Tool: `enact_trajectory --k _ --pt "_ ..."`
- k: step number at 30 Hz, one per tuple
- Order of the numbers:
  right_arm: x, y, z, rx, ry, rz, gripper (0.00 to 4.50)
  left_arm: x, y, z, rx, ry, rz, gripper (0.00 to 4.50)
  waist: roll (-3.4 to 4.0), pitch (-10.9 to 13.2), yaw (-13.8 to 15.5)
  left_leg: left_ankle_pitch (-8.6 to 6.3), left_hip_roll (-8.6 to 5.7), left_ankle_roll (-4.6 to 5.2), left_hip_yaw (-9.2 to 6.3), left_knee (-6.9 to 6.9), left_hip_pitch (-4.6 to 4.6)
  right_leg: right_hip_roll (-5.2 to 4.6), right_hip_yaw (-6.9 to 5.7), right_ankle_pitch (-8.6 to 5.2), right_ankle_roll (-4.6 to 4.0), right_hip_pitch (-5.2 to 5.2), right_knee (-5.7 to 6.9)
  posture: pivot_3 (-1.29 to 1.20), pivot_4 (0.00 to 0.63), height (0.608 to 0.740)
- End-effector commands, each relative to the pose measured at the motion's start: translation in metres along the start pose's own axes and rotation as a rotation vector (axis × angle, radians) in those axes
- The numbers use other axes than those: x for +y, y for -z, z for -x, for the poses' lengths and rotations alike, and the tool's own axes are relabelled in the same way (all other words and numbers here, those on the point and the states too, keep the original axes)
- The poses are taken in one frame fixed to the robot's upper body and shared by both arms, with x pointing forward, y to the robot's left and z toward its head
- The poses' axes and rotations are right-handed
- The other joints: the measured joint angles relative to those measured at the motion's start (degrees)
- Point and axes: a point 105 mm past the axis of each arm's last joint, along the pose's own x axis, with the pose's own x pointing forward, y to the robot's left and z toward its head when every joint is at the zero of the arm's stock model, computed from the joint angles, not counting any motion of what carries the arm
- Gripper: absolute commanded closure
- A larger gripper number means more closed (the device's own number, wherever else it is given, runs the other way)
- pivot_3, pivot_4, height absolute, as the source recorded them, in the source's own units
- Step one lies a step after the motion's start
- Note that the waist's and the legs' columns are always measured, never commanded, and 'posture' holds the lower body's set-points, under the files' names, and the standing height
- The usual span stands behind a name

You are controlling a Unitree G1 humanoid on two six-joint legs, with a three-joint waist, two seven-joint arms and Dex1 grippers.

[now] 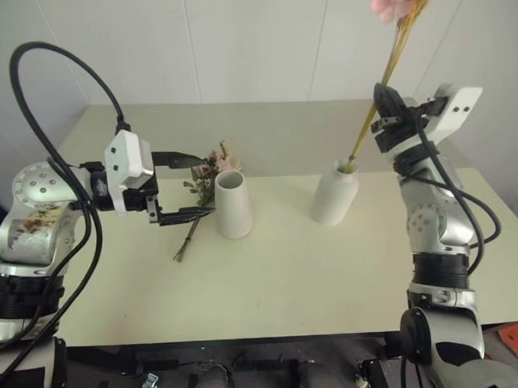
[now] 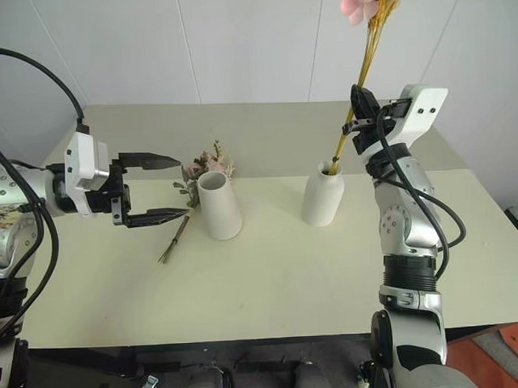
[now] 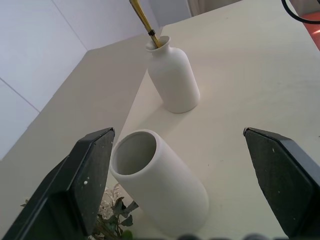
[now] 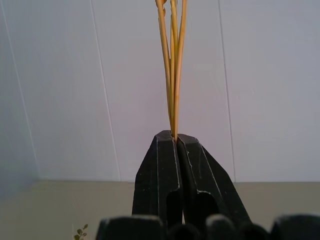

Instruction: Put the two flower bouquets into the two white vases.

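Right gripper (image 2: 356, 122) clamped on the slim straw-yellow bunch (image 2: 365, 62), whose stalk ends sit in the narrow-necked vase (image 2: 322, 197); first placement near done, release pending. Pink-rose bouquet (image 2: 199, 175) lies on the counter (image 2: 270, 270) behind the empty wide-mouthed vase (image 2: 218, 204); left gripper (image 2: 157, 189) open, holding nothing, beside it

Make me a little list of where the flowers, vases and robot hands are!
Yellow flowers: stalk ends in the bottle vase, pinched by the right gripper
Rose bunch: lying on the table behind the wide vase
Wide vase: empty
Left gripper: open, holding nothing, beside the wide vase
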Motion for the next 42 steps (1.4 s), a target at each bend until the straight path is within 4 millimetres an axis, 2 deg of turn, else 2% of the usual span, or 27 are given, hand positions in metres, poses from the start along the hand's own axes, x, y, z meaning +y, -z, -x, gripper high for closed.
enact_trajectory --k 1,2,5,9,13,15,16,19,21,24,26,29,33,38,42 --pt "0.007 -0.002 0.002 -0.026 -0.026 0.03 4.47 0.003 -0.011 0.009 -0.008 -0.032 -0.053 0.0 0.0 0.0 0.0 0.0 0.0 0.0 0.0 -0.01 0.0 0.0 0.0 0.0 0.0 0.0 -0.01 0.0 0.15 0.74" --pt "0.007 -0.001 0.002 -0.026 -0.027 0.032 4.47 0.003 -0.011 0.009 -0.005 -0.034 -0.052 0.0 0.0 0.0 0.0 0.0 0.0 0.0 0.0 -0.01 0.0 0.0 0.0 0.0 0.0 0.0 -0.01 0.0 0.15 0.74" --pt "0.007 -0.002 0.004 -0.036 -0.036 0.018 3.71 0.002 -0.011 0.011 -0.003 -0.039 -0.05 0.0 0.0 0.0 0.0 0.0 -0.01 0.0 0.0 -0.01 -0.02 -0.01 0.0 0.0 0.0 -0.01 -0.02 0.0 0.15 0.74" --pt "0.012 0.0 0.012 -0.032 -0.043 0.023 2.36 0.003 -0.009 0.013 -0.007 -0.055 -0.04 0.0 0.0 0.0 0.1 0.0 -0.01 0.0 0.0 -0.01 -0.01 -0.01 0.0 0.0 0.0 0.0 -0.01 0.0 0.15 0.74" --pt "0.021 0.0 0.035 0.0 -0.067 0.04 0.91 0.009 -0.008 0.018 -0.049 -0.148 0.002 0.0 0.0 0.0 0.2 0.0 -0.01 0.0 0.0 -0.05 -0.03 -0.02 0.0 -0.01 0.0 0.0 -0.04 0.0 0.15 0.74" --pt "0.022 0.0 0.051 0.047 -0.079 0.091 0.23 0.021 -0.001 0.026 -0.051 -0.278 0.062 0.0 0.0 0.0 0.3 0.0 -0.02 0.0 0.0 -0.06 -0.03 -0.04 0.0 -0.01 0.01 0.0 -0.06 0.0 0.15 0.74" --pt "0.022 0.001 0.058 0.082 -0.085 0.135 0.05 0.028 0.004 0.031 -0.032 -0.352 0.095 0.0 0.0 0.0 0.3 0.0 -0.01 0.0 0.0 -0.05 -0.04 -0.04 -0.01 -0.01 0.01 0.0 -0.05 0.0 0.15 0.74" --pt "0.022 -0.001 0.075 0.173 -0.113 0.203 0.05 0.04 0.019 0.042 0.045 -0.531 0.18 0.0 0.0 0.0 0.3 0.0 -0.02 0.0 0.0 -0.04 0.01 -0.06 -0.01 -0.03 0.05 0.02 -0.03 0.0 0.15 0.74" --pt "0.018 -0.002 0.085 0.311 -0.159 0.265 0.05 0.041 0.038 0.045 0.198 -0.648 0.263 0.0 0.0 0.0 0.3 0.01 -0.03 -0.03 0.01 -0.03 0.06 -0.06 0.0 -0.06 0.11 0.06 -0.02 0.0 0.15 0.74" --pt "0.016 -0.011 0.094 0.455 -0.237 0.224 0.05 0.027 0.062 0.039 0.366 -0.641 0.445 0.0 -0.01 0.0 0.3 0.01 -0.02 -0.03 0.0 -0.03 0.13 -0.06 0.0 -0.19 0.33 0.13 -0.04 0.0 0.15 0.74" --pt "0.022 -0.02 0.097 0.501 -0.318 0.238 0.05 0.019 0.076 0.031 0.442 -0.625 0.534 0.0 -0.02 0.0 0.3 0.01 -0.02 -0.03 -0.01 -0.08 0.17 -0.05 0.01 -0.24 0.39 0.15 -0.06 0.0 0.15 0.74" --pt "0.036 -0.026 0.103 0.569 -0.456 0.321 0.05 0.023 0.095 0.024 0.515 -0.678 0.644 0.0 -0.04 0.0 0.4 0.01 -0.03 -0.03 -0.05 -0.1 0.17 -0.03 0.0 -0.26 0.41 0.14 -0.06 0.0 0.15 0.74" --pt "0.05 -0.031 0.109 0.613 -0.575 0.378 0.05 0.023 0.108 0.007 0.549 -0.615 0.721 0.0 -0.08 0.0 0.4 0.01 -0.06 -0.03 -0.09 -0.1 0.11 -0.03 -0.02 -0.27 0.42 0.14 -0.16 0.0 0.15 0.74" --pt "0.051 -0.036 0.108 0.61 -0.566 0.404 0.05 0.022 0.124 -0.019 0.609 -0.494 0.717 0.0 -0.1 0.0 0.4 0.01 -0.12 -0.03 -0.08 -0.1 0.07 -0.07 -0.01 -0.26 0.42 0.11 -0.17 0.0 0.15 0.74" --pt "0.047 -0.037 0.11 0.607 -0.523 0.409 0.05 0.018 0.136 -0.029 0.632 -0.44 0.721 0.0 -0.1 0.0 0.4 0.01 -0.14 -0.03 -0.07 -0.1 0.02 -0.09 0.0 -0.26 0.41 0.08 -0.18 0.0 0.15 0.74"
